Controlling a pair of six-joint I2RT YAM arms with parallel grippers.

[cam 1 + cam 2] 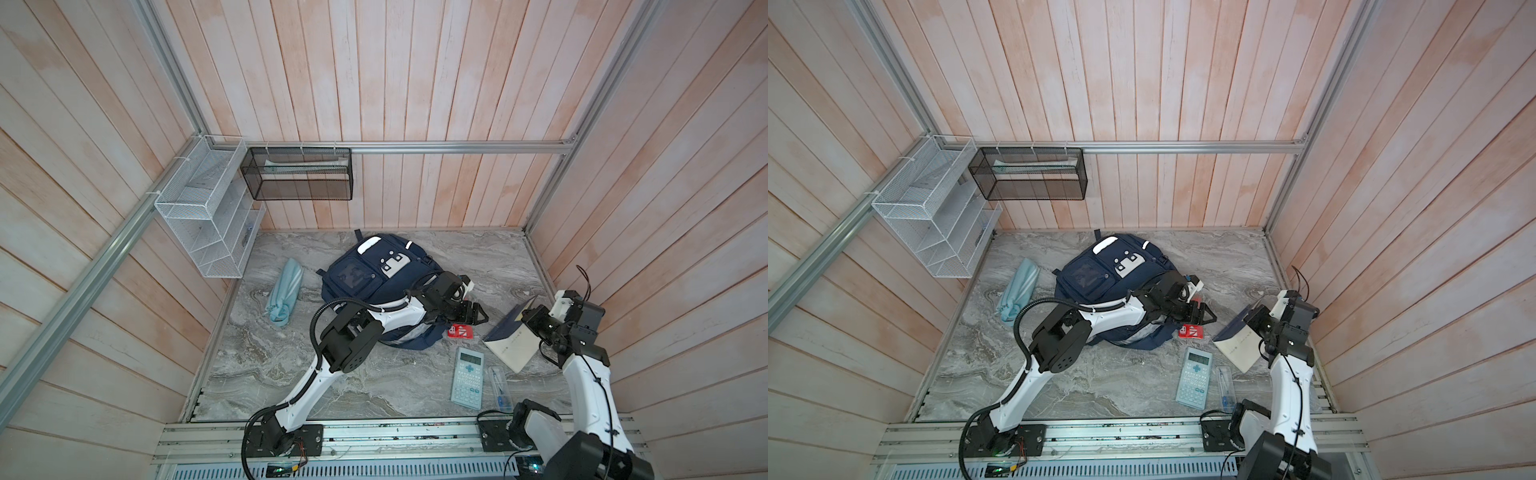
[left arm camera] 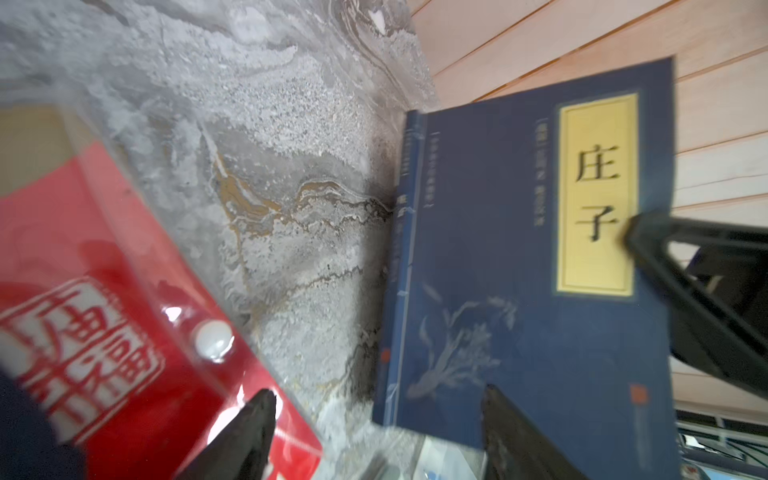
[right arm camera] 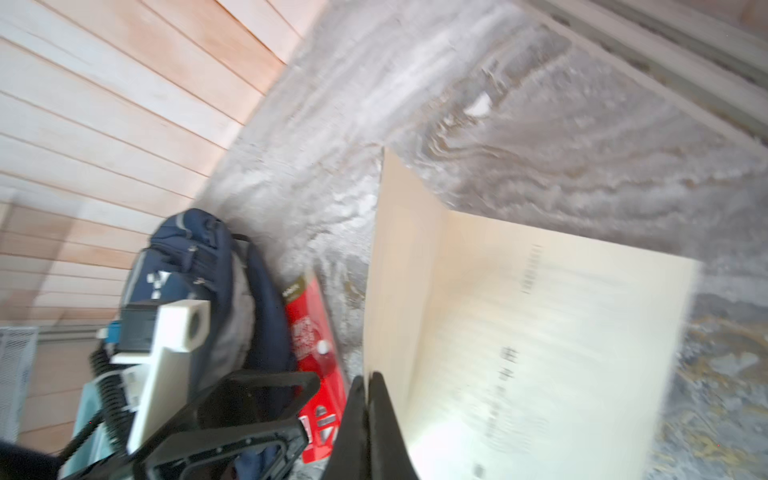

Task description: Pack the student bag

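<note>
We see the student bag [image 1: 365, 278] lying front pockets up at the back middle of the marble surface [image 1: 374, 386]. To its right, our right hand [image 3: 368, 380] is clamped on the raised cover of an open blue book [image 1: 513, 345]. Our left hand [image 1: 481, 318] hovers, jaws spread, over a red packet [image 1: 460, 332] just beside the bag.

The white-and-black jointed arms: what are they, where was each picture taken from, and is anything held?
They are two robot arms, each ending in a two-fingered hand. Two pictures look down from overhead; two come from cameras on the wrists. On the grey marbled table lie a navy-blue fabric backpack, a light-blue pouch, a red packet, a pale-blue calculator and a clear pen case. The right hand pinches the raised cover of a dark-blue book; the left hand is open, empty, near the packet.
</note>
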